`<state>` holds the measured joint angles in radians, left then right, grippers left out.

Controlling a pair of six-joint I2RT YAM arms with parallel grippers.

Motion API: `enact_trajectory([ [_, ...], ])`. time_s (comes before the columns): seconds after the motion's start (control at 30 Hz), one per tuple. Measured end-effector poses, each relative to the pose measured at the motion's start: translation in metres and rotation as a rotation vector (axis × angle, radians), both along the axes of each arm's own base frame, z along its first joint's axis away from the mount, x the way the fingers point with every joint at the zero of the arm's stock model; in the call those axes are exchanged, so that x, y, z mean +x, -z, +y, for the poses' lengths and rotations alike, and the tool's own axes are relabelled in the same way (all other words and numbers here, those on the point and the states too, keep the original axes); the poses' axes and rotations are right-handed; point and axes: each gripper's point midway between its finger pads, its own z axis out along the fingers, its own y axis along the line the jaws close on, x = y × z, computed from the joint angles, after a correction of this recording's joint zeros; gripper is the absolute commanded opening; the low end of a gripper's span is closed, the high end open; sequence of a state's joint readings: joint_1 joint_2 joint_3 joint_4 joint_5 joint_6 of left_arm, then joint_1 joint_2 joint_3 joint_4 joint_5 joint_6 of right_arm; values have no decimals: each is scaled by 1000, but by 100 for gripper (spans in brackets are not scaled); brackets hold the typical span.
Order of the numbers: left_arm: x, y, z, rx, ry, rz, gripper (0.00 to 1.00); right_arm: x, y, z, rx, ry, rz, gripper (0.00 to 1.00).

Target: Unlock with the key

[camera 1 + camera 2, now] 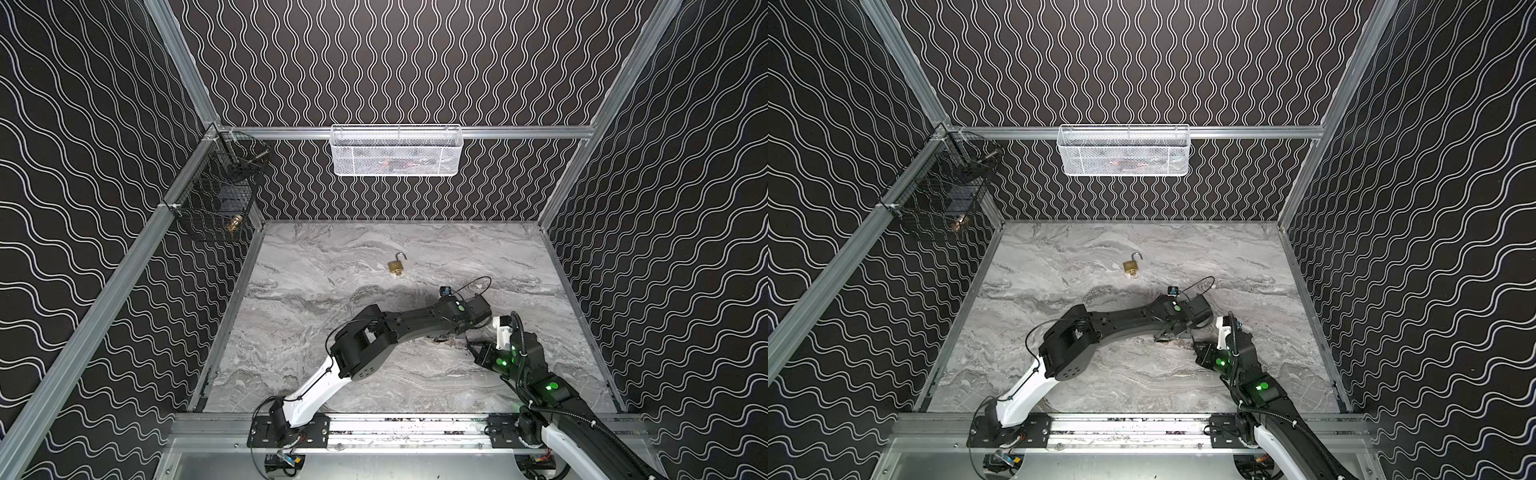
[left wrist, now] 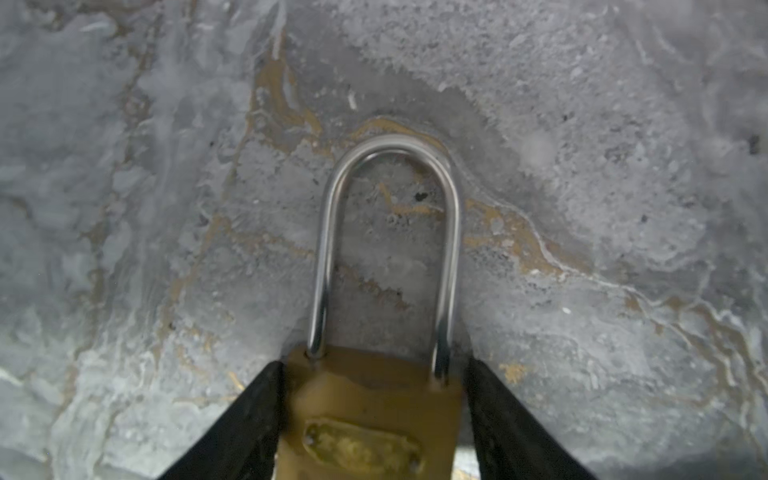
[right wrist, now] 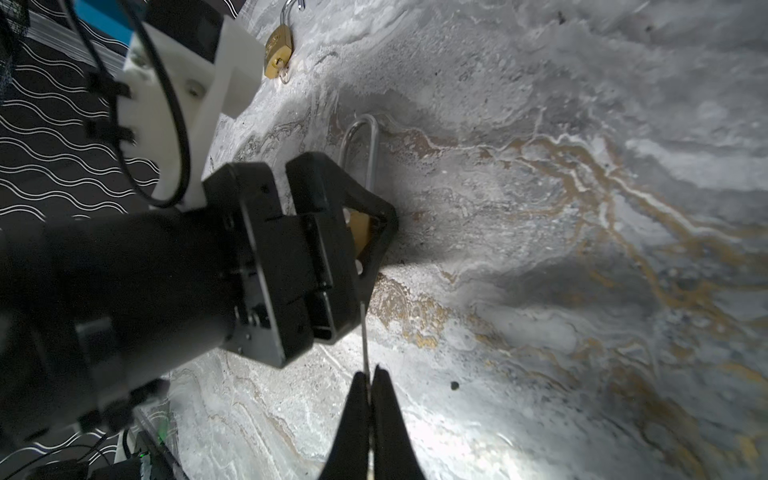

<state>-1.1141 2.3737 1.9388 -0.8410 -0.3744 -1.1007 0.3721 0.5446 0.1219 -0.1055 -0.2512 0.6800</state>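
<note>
A brass padlock (image 2: 365, 415) with a long steel shackle (image 2: 390, 145) lies flat on the marble table (image 1: 332, 257). My left gripper (image 2: 374, 365) stands open around its body. One finger touches the brass and a thin gap shows at the other. In both top views this gripper (image 1: 446, 338) (image 1: 1165, 337) is low on the table right of centre. My right gripper (image 3: 368, 372) is shut on the key (image 3: 364, 332), a thin silver blade seen edge-on. The blade points at the padlock's base, and its tip is hidden behind the left fingers (image 3: 332, 187).
A second brass padlock (image 1: 397, 266) (image 1: 1132, 266) (image 3: 277, 52) lies farther back with its shackle swung open and a key in its base. A white mesh basket (image 1: 397, 151) hangs on the rear rail. A black wire basket (image 1: 220, 195) hangs on the left rail.
</note>
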Motion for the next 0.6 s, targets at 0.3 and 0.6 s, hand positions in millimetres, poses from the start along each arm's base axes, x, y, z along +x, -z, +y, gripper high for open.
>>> enact_trajectory([
  [0.3, -4, 4, 5, 4, -36, 4, 63, -1, -1, 1, -1, -13, -7, 0],
  [0.6, 1, -1, 12, -93, -56, 7, 47, -8, -1, 9, 33, -63, -1, 0],
])
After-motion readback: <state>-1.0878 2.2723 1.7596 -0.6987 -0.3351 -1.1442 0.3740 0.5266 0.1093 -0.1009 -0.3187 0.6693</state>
